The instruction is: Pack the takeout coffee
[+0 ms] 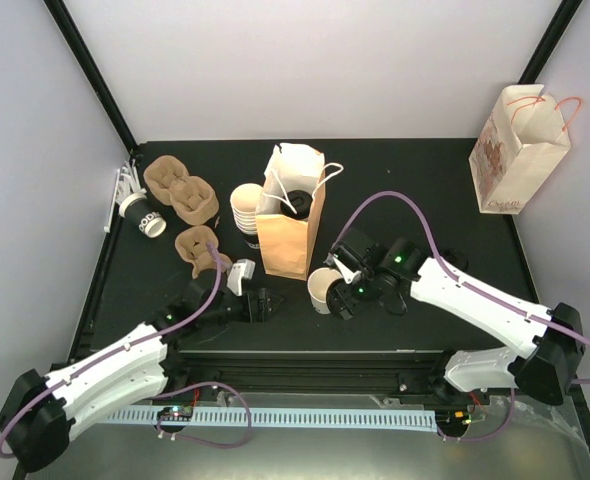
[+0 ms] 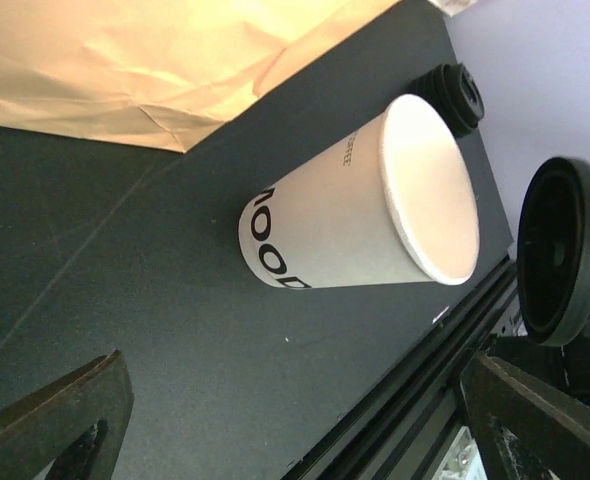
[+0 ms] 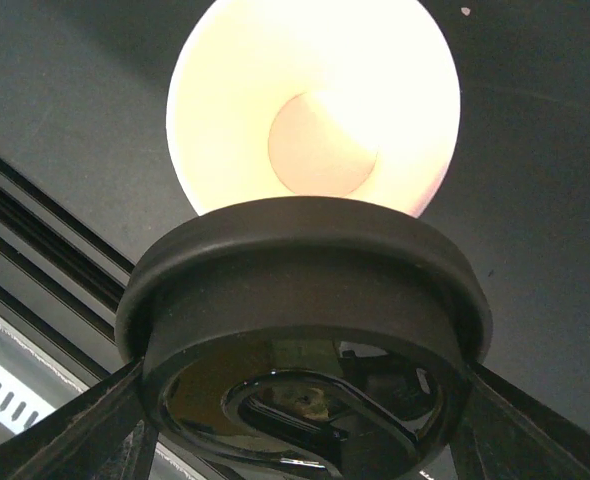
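Observation:
One takeout coffee cup (image 1: 322, 291) (image 2: 355, 225), white with dark print near its base, stands upright on the black table with no lid. Its open mouth faces up beside my right gripper (image 1: 348, 292) (image 3: 305, 420). That gripper is shut on a round black lid (image 3: 305, 290) (image 2: 560, 250), held near the cup's mouth (image 3: 313, 100). My left gripper (image 1: 262, 303) (image 2: 305, 440) is open and empty, a short way left of the cup. A second cup (image 1: 143, 213), with its lid on, lies at the far left. A stack of empty cups (image 1: 245, 210) stands beside the bag.
A brown paper bag (image 1: 290, 215) stands open behind the cup, something dark inside it. Brown pulp carriers (image 1: 182, 188) (image 1: 200, 248) sit at the left. A printed paper bag (image 1: 520, 150) stands at the back right. A dark round object (image 2: 455, 92) lies past the cup.

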You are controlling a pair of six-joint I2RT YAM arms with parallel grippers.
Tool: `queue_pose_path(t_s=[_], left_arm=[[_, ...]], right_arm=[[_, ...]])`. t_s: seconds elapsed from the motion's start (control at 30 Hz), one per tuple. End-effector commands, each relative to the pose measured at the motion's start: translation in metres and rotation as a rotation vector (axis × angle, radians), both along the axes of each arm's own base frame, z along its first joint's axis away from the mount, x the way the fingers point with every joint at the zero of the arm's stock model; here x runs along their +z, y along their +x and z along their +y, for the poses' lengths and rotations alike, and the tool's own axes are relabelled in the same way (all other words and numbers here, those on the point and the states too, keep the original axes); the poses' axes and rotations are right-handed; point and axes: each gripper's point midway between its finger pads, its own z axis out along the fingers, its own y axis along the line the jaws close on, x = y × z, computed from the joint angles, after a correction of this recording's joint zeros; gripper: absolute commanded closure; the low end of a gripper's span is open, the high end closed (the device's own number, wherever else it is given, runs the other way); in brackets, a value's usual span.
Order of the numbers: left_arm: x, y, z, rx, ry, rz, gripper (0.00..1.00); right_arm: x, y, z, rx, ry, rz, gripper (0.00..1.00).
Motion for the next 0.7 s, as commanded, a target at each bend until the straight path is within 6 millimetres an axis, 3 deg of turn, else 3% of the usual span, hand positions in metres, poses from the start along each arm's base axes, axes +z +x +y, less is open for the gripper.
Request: queue_pose_path(t_s=[0.0,0.23,0.67], left_arm=[[0.025,0.006,-0.020,-0.060,-0.069,-0.040,0.10],[0.028,0.015,-0.022,-0.042,-0.075,-0.073,0.25],[0.023,0.019,-0.019,-0.023,-0.037,-0.071,0.28]], right_arm=[[0.010,0.013,0.011,0.022,0.012,-0.030,0.24],[0.011,0.024,0.022,0.056,-0.036,-0.017,0.23],[0.002,0.038,0.031,0.083,-0.127,0.005,0.21]])
